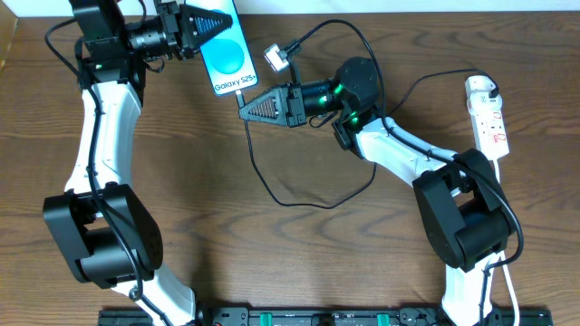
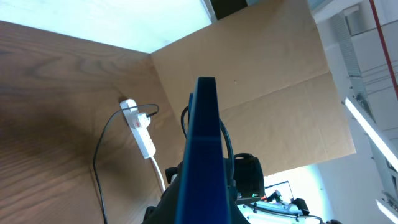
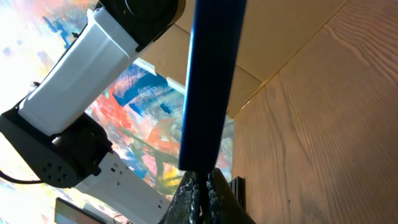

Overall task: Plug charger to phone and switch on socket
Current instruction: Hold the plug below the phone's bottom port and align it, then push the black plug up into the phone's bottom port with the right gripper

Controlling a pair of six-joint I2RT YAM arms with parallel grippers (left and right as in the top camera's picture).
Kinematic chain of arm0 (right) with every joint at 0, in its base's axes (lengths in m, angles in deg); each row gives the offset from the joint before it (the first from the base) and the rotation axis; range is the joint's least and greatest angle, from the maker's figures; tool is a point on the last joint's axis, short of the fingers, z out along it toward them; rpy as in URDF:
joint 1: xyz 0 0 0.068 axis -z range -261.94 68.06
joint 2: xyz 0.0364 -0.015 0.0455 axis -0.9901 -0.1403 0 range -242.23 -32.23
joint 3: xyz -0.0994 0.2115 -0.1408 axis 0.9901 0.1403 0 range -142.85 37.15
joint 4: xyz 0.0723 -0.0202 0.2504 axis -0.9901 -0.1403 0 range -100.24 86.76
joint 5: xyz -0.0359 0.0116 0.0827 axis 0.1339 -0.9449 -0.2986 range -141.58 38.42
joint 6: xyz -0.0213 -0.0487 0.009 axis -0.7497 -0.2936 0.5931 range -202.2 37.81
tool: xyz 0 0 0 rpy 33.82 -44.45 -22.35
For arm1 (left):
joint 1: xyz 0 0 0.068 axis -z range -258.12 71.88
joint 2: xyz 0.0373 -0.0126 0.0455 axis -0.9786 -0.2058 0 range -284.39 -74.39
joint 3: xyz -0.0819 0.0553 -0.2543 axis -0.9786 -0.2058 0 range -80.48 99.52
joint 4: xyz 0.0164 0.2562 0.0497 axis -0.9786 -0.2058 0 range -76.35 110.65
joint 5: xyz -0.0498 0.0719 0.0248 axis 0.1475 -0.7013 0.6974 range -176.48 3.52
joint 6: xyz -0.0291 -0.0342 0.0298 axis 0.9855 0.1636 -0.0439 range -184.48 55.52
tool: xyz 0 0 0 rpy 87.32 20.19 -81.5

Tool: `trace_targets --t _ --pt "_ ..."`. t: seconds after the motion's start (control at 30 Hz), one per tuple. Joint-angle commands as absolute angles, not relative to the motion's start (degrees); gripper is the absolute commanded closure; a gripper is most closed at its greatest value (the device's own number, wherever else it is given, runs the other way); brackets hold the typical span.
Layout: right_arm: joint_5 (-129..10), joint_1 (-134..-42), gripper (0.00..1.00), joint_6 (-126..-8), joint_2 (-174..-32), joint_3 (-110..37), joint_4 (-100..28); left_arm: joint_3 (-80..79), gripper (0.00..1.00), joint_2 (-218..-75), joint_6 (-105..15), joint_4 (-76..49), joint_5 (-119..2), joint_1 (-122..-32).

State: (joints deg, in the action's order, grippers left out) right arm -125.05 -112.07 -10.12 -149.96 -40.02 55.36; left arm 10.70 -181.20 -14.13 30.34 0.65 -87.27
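The phone (image 1: 227,54), its blue screen reading "Galaxy S25", is held up off the table at the back. My left gripper (image 1: 210,25) is shut on its upper end. In the left wrist view the phone (image 2: 202,155) shows edge-on and hides the fingers. My right gripper (image 1: 243,107) is shut on the charger plug right at the phone's lower edge (image 3: 211,81). The gripper (image 3: 202,183) pinches the black tip; I cannot tell whether the tip is seated. The charger cable (image 1: 263,177) loops across the table. The white socket (image 1: 488,118) lies far right, also in the left wrist view (image 2: 142,130).
My right wrist camera (image 1: 275,57), with its black lead, sits just right of the phone. The wooden table (image 1: 272,263) carries the cable loop in its middle. Cardboard (image 2: 267,81) stands at the left and right sides of the table. Both arm bases sit near the front edge.
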Motion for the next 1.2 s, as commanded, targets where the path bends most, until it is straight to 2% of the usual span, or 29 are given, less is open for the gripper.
trace_targets --t 0.0,1.17 --pt "-120.68 -111.5 0.99 -7.83 -149.88 -40.47 55.71 10.5 0.93 -179.95 -15.34 30.85 3.56 -86.88" --pt "-120.22 -111.5 0.99 -7.48 -149.88 -40.47 57.44 10.5 0.93 -179.95 -15.27 29.71 3.58 -86.88"
